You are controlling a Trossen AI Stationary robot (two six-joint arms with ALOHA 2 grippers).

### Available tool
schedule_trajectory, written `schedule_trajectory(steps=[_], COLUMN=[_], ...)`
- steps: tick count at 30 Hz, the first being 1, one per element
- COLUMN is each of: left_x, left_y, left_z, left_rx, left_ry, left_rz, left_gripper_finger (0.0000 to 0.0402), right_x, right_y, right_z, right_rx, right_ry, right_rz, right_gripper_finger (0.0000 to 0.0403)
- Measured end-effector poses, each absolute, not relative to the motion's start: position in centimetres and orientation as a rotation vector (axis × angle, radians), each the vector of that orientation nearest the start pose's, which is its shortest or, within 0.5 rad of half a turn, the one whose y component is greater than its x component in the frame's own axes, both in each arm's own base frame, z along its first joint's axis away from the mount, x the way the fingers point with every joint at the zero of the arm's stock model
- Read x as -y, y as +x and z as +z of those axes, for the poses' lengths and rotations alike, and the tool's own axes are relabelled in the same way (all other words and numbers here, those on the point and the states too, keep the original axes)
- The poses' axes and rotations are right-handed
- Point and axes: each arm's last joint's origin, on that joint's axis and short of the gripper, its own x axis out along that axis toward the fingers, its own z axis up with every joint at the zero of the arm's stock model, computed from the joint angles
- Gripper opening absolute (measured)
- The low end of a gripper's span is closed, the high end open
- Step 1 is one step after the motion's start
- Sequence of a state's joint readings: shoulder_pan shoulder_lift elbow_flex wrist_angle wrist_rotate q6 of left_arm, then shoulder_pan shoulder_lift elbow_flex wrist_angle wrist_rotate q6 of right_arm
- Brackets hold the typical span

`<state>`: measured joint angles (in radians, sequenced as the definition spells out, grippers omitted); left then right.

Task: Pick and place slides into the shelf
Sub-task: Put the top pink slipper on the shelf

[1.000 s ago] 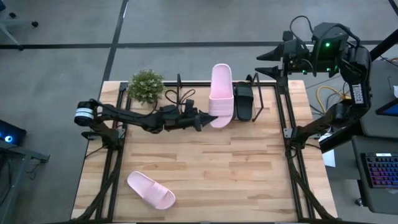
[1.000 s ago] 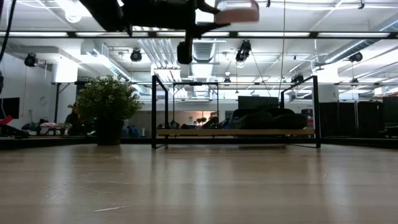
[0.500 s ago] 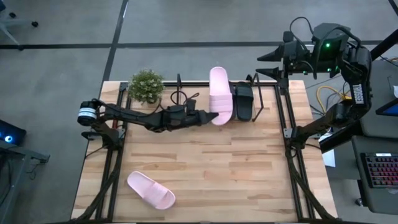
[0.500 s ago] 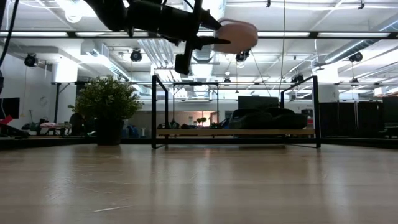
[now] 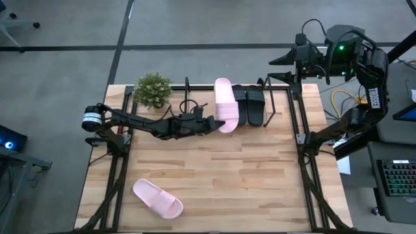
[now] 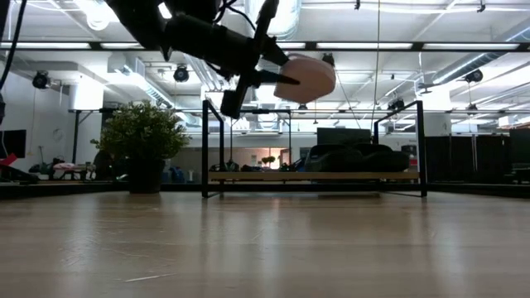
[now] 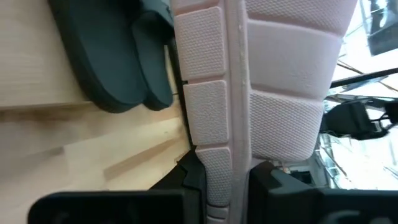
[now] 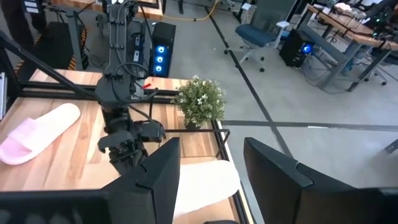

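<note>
My left gripper is shut on a pale pink slide, which hangs in the air over the left part of the shelf. Two black slides lie side by side on the shelf board. The second pink slide lies sole-down on the table's near left. My right gripper is open, raised beyond the table's far right corner. My left gripper pinches the pink slide's near end between its two fingers. The fingers come level, from the table's left. The slide is lifted clear, reaching from the fingers toward the far edge, its textured sole facing the wrist camera.
A small potted plant stands at the far left, next to the shelf. The shelf's thin black frame rises at both ends. Bare wooden tabletop spreads across the middle and near right.
My left gripper has come down toward the shelf, still shut on the pink slide. The slide has sunk and shifted a little toward the table's left, uncovering the second black slide beside it.
</note>
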<state>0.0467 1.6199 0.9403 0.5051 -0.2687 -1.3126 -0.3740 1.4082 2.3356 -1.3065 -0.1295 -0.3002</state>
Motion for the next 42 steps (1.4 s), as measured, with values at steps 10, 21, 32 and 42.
schedule_trajectory(steps=[10,21,32,42], left_x=[-2.4,-1.2,-2.6,-3.9], left_y=[35.3,37.7,37.4,37.1], left_z=[23.7,22.0,19.9,19.7], left_rx=[0.019,0.006,-0.001,0.034], left_ry=[-1.286,-1.319,-1.344,-1.425], left_rz=[0.399,0.315,0.38,0.42], left_gripper_finger=[0.0033,0.0032,0.0032,0.0032], right_x=[5.7,5.7,5.7,5.7], right_y=[15.6,15.5,15.5,15.5], right_z=[56.0,55.9,55.7,55.7], right_rx=[-0.409,-0.421,-0.434,-0.435], right_ry=[-0.216,-0.229,-0.227,-0.233], right_rz=[-0.179,-0.174,-0.171,-0.17], right_gripper_finger=[0.0164,0.016,0.016,0.0159])
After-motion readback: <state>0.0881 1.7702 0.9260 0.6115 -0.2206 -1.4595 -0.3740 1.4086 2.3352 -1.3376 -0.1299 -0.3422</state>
